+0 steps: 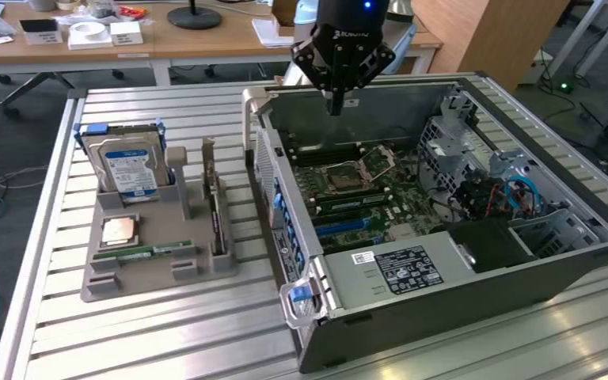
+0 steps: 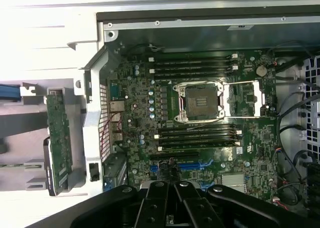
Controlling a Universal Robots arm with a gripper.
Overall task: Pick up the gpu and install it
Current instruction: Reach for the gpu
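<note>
1 case wall (image 2: 91, 119) between gpu (image 2: 59, 138), end effector (image 1: 335, 105)

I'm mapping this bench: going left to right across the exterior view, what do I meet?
hard drive → gpu → gripper → blue cables

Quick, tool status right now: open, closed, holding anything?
Tool: closed, holding nothing, above the open computer case. The gpu stands outside the case.
</note>
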